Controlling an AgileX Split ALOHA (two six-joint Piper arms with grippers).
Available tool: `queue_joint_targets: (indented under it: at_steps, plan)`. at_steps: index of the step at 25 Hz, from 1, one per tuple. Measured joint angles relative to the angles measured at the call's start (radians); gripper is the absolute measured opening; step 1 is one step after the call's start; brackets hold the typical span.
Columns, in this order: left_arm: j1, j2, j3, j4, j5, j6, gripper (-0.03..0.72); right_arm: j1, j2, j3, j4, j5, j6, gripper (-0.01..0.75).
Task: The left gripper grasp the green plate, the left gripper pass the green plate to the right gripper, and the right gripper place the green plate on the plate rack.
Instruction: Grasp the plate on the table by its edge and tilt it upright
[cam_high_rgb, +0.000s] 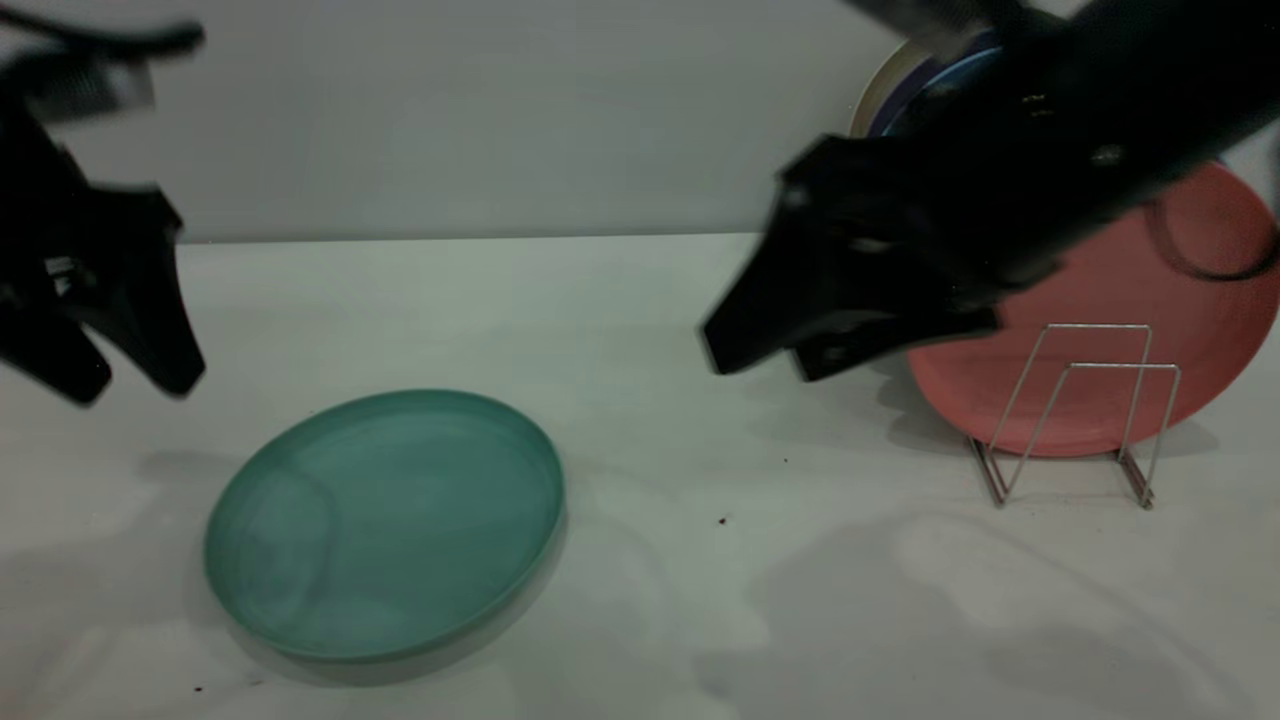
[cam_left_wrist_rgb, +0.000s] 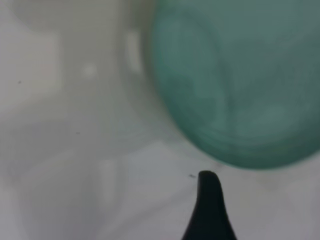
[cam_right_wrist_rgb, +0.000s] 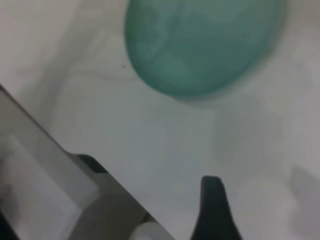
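The green plate (cam_high_rgb: 385, 522) is lying flat on the white tabletop (cam_high_rgb: 640, 330) toward its front left corner, untouched. The left gripper (cam_high_rgb: 140, 385) is hanging in the air near the table's left edge, above and behind the plate's rim, its two pointed fingers spread apart and holding nothing. In its own wrist view one fingertip (cam_left_wrist_rgb: 208, 182) is showing just short of the plate (cam_left_wrist_rgb: 240, 80). The right gripper (cam_high_rgb: 765, 362) is hovering over the middle of the table, toward the right, fingers wide apart and empty, with the plate (cam_right_wrist_rgb: 202, 45) well apart from it in its wrist view.

Near the right edge the plate rack (cam_high_rgb: 1075, 415) is standing with its two front wire loops free; a pink plate (cam_high_rgb: 1110, 330) is leaning behind them, and cream and blue plates (cam_high_rgb: 935, 85) are standing farther back.

The step in hand appears to be the first grasp. Doing it well likely means bringing one finger down inside the low rim and the other outside at the near edge, closing firmly on the rim, then lifting with the plate tilted so the opposite rim is offered to the right gripper. A shallow bite could let the smooth plastic slip.
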Motion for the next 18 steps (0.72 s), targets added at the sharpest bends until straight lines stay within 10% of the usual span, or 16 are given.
queue_joint_targets:
  at_steps: [18]
  plan:
    - [0.049,0.390,-0.114,-0.203,-0.129,0.117,0.591,0.002,0.175,-0.113,0.065,0.033,-0.017,0.537]
